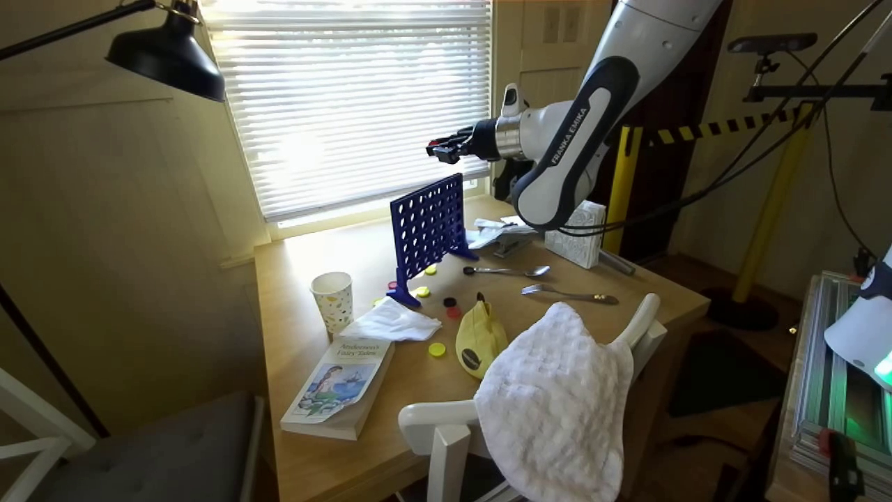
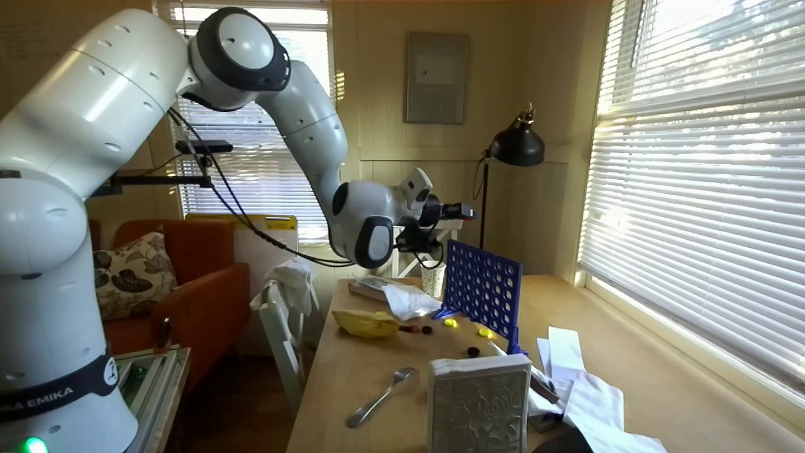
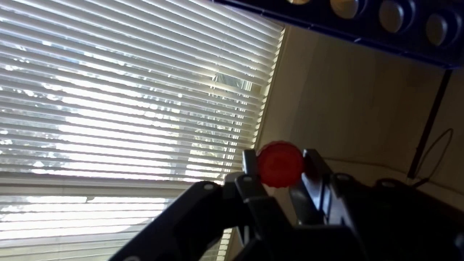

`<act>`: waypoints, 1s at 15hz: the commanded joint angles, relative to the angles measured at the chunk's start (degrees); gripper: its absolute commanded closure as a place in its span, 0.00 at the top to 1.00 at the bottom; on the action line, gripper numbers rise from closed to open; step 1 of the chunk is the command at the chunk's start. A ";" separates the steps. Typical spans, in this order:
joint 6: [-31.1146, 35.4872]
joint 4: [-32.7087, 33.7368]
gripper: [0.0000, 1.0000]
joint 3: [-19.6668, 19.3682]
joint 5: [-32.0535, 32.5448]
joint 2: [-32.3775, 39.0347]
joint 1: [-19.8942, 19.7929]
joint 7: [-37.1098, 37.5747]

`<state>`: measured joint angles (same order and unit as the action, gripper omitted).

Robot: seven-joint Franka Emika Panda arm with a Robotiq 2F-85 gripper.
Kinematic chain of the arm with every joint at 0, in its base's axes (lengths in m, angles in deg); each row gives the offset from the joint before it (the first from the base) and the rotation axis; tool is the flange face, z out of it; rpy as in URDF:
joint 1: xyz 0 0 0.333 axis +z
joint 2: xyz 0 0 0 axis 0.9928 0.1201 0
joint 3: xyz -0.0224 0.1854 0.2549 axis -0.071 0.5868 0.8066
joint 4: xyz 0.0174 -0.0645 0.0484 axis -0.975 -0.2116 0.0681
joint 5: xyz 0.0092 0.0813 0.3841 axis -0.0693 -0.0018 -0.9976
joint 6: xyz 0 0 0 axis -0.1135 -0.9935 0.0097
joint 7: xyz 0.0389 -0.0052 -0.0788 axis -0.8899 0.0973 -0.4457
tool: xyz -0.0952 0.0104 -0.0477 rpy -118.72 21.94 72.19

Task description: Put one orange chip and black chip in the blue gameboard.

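Pinching a round, ridge-edged red chip (image 3: 280, 171) between its fingertips, the black two-fingered gripper (image 3: 281, 160) hangs higher than the upright dark-blue plastic gameboard (image 1: 428, 226) and apart from it. The gameboard stands on its feet on a pale wooden table (image 1: 289, 279), and its rows of round holes let light through in both exterior views. On the table, a small black round chip (image 1: 449, 302) lies against or just beside a second red chip (image 1: 454, 313); contact cannot be told. Another black chip (image 2: 473, 352) lies near one foot of the gameboard, and round yellow chips (image 1: 423, 291) are scattered near its base. A white paper cup with coloured flecks (image 1: 332, 307) stands upright with its mouth open; the pale inner wall shows and the bottom is hidden. Well apart from the cup stands a white rectangular box with a raised pattern (image 1: 575, 233); whether it holds anything cannot be told.
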<state>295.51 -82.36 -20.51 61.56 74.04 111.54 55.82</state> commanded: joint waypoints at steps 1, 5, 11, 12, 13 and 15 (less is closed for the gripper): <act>2.47 -1.97 0.11 7.57 0.89 -1.14 -7.41 -1.15; 2.84 -2.47 0.11 11.61 4.74 0.12 -12.58 0.63; 1.10 -0.96 0.11 13.10 6.19 0.78 -14.26 -0.97; 0.48 -0.57 0.11 13.39 6.50 0.98 -14.46 -0.57; -0.49 -0.23 0.11 13.75 7.11 1.06 -14.76 0.04; -3.33 0.74 0.11 14.23 7.32 1.16 -14.79 0.14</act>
<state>295.52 -83.69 -7.86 67.03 74.74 98.18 55.59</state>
